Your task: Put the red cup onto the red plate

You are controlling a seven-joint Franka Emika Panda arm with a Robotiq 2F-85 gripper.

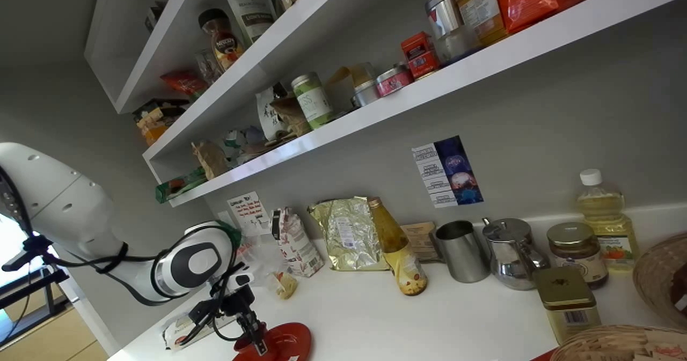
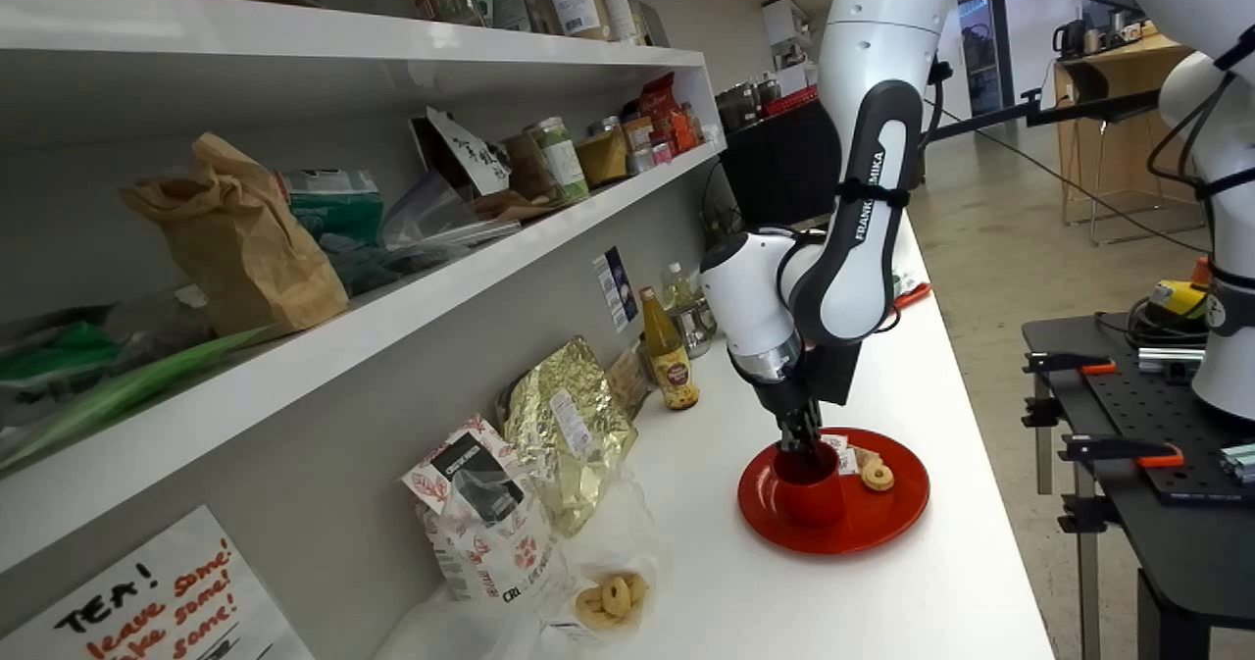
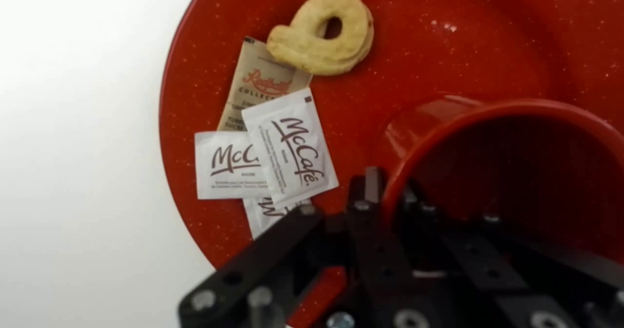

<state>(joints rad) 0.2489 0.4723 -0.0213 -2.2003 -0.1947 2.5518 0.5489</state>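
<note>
The small red cup [image 2: 814, 501] is upright over the near-left part of the round red plate [image 2: 894, 515] in an exterior view. It looks to rest on the plate, though contact at its base is not clear. My gripper [image 2: 800, 442] points down at the cup's rim. In the wrist view the gripper [image 3: 391, 191] is closed across the rim of the cup [image 3: 529, 109], with one finger inside and one outside. The plate [image 3: 438, 35] spreads under it. In an exterior view the gripper [image 1: 258, 345] partly hides the cup [image 1: 243, 346], and the plate [image 1: 295, 337] is cut by the frame's bottom.
A ring-shaped biscuit [image 3: 321, 35] and several sugar packets [image 3: 290, 145] lie on the plate beside the cup. A yellow bottle [image 2: 669, 358], a gold foil bag [image 2: 569, 434] and a paper bag [image 2: 490, 513] stand along the wall. A white shelf [image 2: 392, 346] hangs above.
</note>
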